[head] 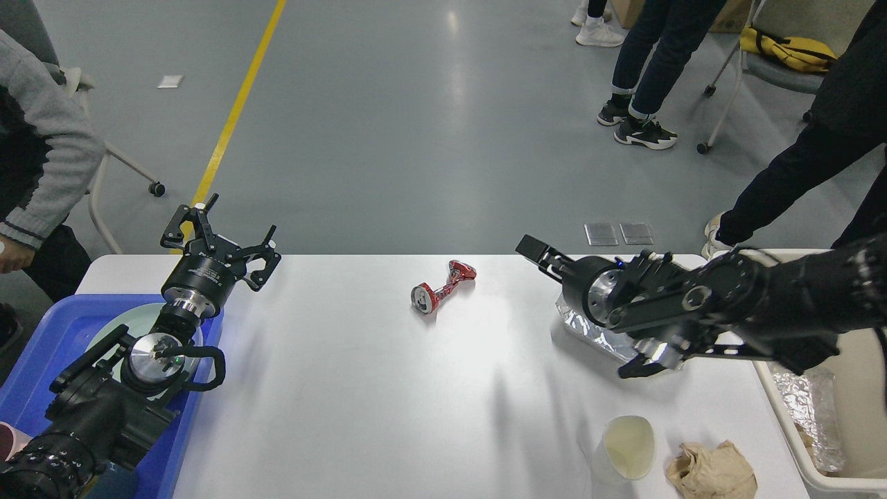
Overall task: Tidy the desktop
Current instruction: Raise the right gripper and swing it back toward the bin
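White desktop (360,388) fills lower view, glossy, rounded corners; crushed red can (442,285) lies mid-table. Left gripper (220,235) spread wide, empty, above blue tray (41,346). Right gripper (537,251) over foil container (589,329), fingers indistinguishable, state unclear.

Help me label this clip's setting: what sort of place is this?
Probably an indoor robot lab or workshop: a grey floor with a yellow line, wheeled chairs, bystanders, and a white desktop staged with litter such as a crushed red can.
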You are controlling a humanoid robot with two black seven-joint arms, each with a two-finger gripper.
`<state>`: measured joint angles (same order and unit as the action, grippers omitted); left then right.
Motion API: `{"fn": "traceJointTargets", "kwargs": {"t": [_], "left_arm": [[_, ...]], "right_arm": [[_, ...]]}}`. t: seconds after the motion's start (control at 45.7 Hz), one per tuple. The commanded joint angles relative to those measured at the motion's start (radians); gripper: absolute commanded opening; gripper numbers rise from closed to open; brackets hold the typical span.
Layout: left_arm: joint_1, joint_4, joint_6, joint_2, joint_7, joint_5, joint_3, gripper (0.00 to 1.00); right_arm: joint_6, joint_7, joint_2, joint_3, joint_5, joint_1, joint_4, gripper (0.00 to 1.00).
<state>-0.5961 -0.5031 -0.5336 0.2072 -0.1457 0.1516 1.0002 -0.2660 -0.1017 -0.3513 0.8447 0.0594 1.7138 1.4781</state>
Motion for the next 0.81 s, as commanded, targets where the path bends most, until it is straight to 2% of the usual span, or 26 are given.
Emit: {"fn": "traceJointTargets", "kwargs": {"t": [0.0,0.044,0.197,0.307,0.526,0.679,0.788], "left_arm": [[0.001,0.000,0.000,0.000,0.000,0.000,0.000,0.96],[0.001,0.000,0.000,0.000,0.000,0.000,0.000,0.96],[-0.001,0.000,0.000,0.000,0.000,-0.001,0.000,0.96],[-0.001,0.000,-0.002,0.000,0.000,0.000,0.000,0.96],[-0.001,0.000,0.000,0.000,0.000,-0.001,0.000,0.96],[-0.001,0.000,0.000,0.000,0.000,0.000,0.002,0.96],[0.001,0.000,0.000,0.000,0.000,-0.001,0.000,0.96]], "right_arm": [[0.371,0.005,-0.037,0.066,-0.001,0.156,0.007,1.00],[0.515,0.005,-0.032,0.106,-0.004,0.222,0.007,1.00],[0.859,0.020,-0.012,0.200,-0.030,0.406,0.011,1.00],[1.036,0.051,0.000,0.223,-0.049,0.550,0.034,1.00],[1.033,0.128,0.000,0.241,-0.049,0.694,0.140,1.00],[1.013,0.131,-0.001,0.257,-0.049,0.710,0.153,1.00],[0.950,0.131,0.000,0.307,-0.044,0.681,0.154,1.00]]}}
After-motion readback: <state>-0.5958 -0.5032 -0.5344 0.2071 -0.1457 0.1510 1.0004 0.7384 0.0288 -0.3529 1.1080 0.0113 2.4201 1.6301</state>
